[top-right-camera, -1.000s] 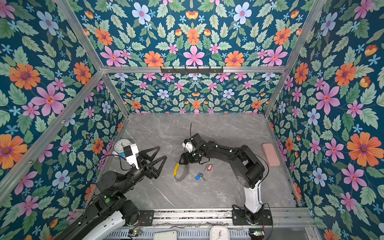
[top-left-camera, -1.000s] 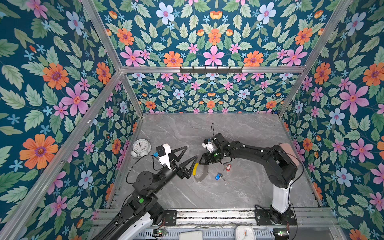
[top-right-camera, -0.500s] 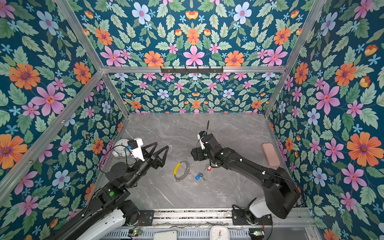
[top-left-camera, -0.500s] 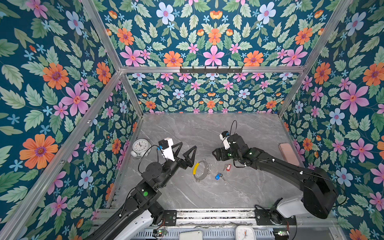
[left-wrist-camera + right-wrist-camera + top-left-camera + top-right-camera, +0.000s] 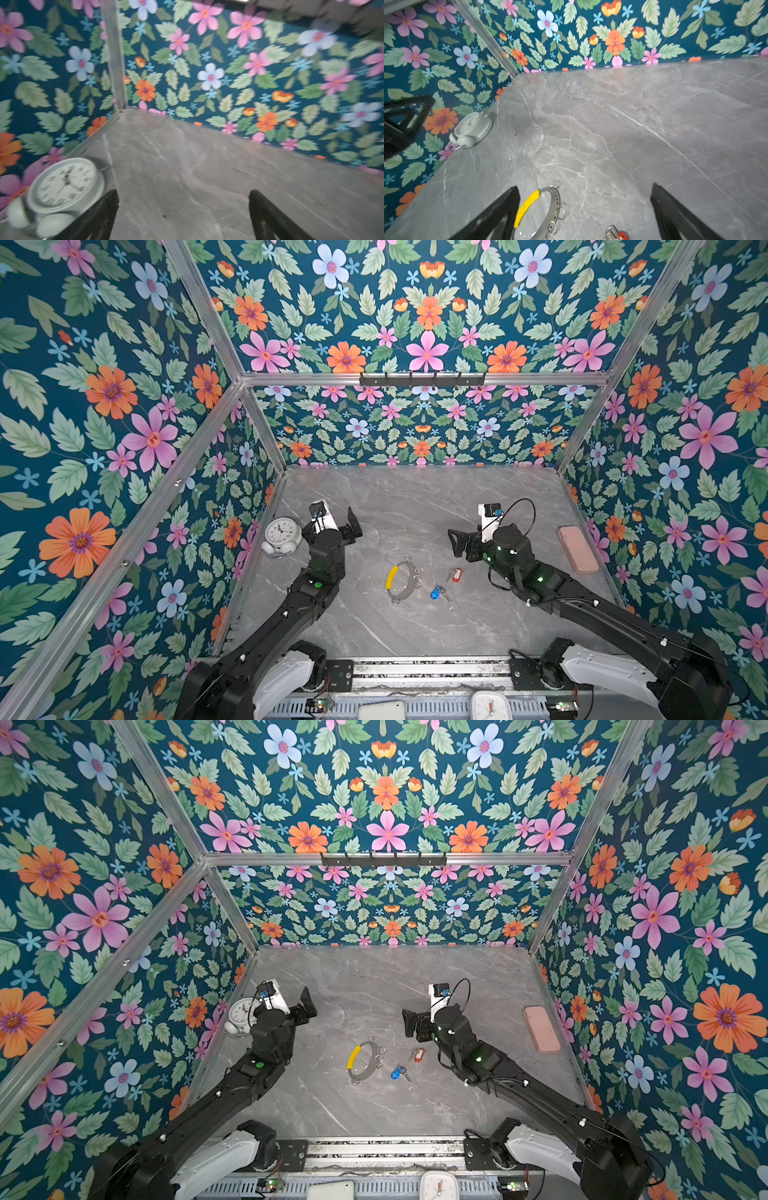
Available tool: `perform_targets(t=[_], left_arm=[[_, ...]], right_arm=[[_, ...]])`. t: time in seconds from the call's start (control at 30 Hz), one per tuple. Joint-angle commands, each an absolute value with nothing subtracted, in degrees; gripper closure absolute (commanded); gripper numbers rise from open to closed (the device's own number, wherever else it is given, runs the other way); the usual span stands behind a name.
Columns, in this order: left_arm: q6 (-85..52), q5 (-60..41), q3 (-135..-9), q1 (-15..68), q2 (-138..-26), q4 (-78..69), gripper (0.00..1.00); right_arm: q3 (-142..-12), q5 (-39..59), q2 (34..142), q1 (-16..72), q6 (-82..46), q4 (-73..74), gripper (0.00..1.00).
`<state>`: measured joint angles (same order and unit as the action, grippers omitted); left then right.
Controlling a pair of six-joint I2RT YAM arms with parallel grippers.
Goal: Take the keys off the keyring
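**Keys lie free of the ring; the hazard is disturbance by empty jaws**

Finding. The large, thin, grey metal keyring (image 5: 401, 583), with its yellow plastic sleeve (image 5: 391, 576), lies flat on the grey marble-pattern table (image 5: 415, 506). It sits below the right gripper (image 5: 584, 186), off to the side of its jaws, and touches neither finger. The small silver blue-tagged key (image 5: 435, 593) lies just beside the keyring. The small silver red-tagged key (image 5: 456, 575) lies near it, closer to the right jaws. In both top views each key appears apart from the hoop, so the removal looks complete. Only bare small silver split rings (image 5: 418, 572) show on the hoop.

Jaws. Both pairs are spread wide and hold nothing. The left gripper (image 5: 184, 193) stands well apart from the keyring, and the round white alarm clock (image 5: 282, 537) is just beside its outer finger.

Risks.
1. A low sweep of the right jaws would strike the red-tagged key first and slide it into the hoop.
2. The blue-tagged key lies so close to the keyring that a light nudge could snag it on a split ring. Whether they touch cannot be told.
3. An outward swing of the left jaws would knock the clock. The left wrist view is blurred, so the clearance there is unconfirmed.
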<state>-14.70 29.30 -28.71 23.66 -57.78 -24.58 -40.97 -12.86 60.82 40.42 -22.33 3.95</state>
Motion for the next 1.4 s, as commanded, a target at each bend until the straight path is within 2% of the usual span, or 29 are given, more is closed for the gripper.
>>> perform_targets(t=[0.0, 0.17, 0.23, 0.4, 0.63, 0.87, 0.93, 1.07, 1.13, 1.2, 1.37], left_arm=[[-9.75, 33.91, -27.43, 19.71, -63.11, -35.79, 0.0], [-2.36, 35.4, -26.79, 14.77, -74.71, -43.25, 0.0], [-2.37, 33.15, -25.97, 12.41, -77.24, -45.67, 0.0], [1.34, 26.91, -22.88, 10.12, -80.64, -55.23, 0.01], [0.99, 23.86, -24.13, 7.58, -83.92, -52.19, 0.01], [2.62, 19.87, -17.63, 6.77, -90.2, -69.57, 0.01], [-0.02, 15.35, -20.03, 4.57, -89.49, -61.96, 0.02], [-0.62, 8.28, -17.95, 2.15, -90.64, -66.42, 0.0], [-0.01, 10.02, -15.54, 2.03, -93.51, -75.36, 0.0], [-1.45, 10.67, -16.19, 2.07, -91.79, -70.51, 0.0], [-0.37, 11.27, -15.65, 2.02, -93.01, -74.1, 0.0]], right_arm=[[-42.29, -16.71, 60.6, 40.52, -21.71, 3.15, 0.01], [-43.92, -16.24, 61.53, 39.45, -18.43, 0.39, 0.01], [-44.18, -17.0, 61.53, 37.79, -19.45, -0.76, 0.01], [-41.55, -16.26, 58.92, 32.64, -20.77, 0.04, 0.01], [-36.39, -17.05, 53.46, 30.28, -17.82, 6.24, 0.01], [-36.04, -14.86, 51.93, 26.76, -15.33, 7.03, 0.01], [-35.95, -14.79, 51.11, 24.48, -14.03, 7.34, 0.01], [-34.07, -15.18, 49.79, 18.82, -10.66, 10.3, 0.01], [-31.81, -15.13, 49.66, 15.63, -9.4, 13.68, 0.01], [-29.62, -14.06, 50.42, 12.68, -6.06, 17.15, 0.01], [-26.87, -16.88, 57.3, 8.78, -0.7, 22.01, 0.01]])
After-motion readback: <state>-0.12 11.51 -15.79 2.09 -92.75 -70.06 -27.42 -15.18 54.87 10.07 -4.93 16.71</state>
